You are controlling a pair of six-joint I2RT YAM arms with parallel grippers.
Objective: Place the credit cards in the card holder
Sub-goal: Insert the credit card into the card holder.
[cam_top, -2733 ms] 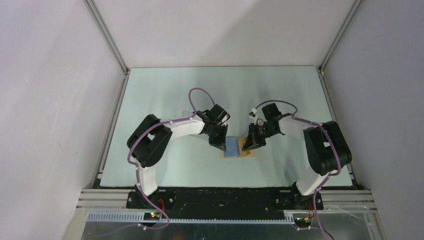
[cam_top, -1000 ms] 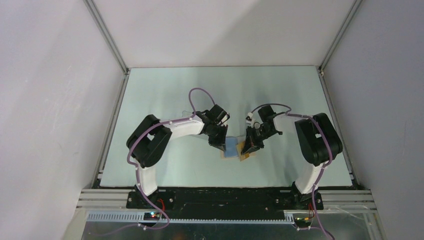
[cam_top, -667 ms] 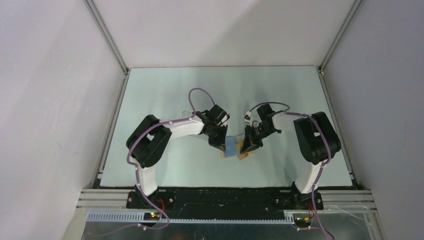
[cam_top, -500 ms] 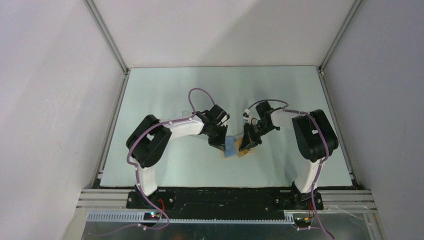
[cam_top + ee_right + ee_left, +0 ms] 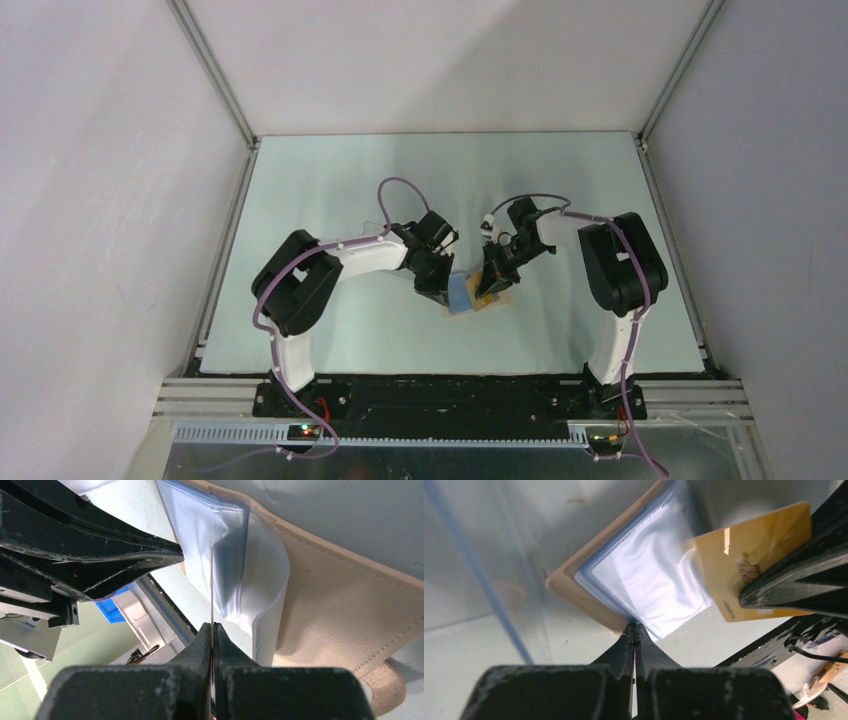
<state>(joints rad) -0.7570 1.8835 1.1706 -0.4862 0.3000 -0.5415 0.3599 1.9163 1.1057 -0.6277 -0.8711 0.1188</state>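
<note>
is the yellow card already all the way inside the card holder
No, most of the yellow card sticks out past the clear sleeve of the card holder, clamped in the right jaws.

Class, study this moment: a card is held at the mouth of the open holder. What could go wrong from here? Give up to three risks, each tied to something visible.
The credit card meets several layered clear pockets; it may slide between sleeves instead of into one.
The left gripper touches only a corner of the card holder, so a push might shift it.
The right gripper pinches the card by one end; it could pivot or slip.
</note>
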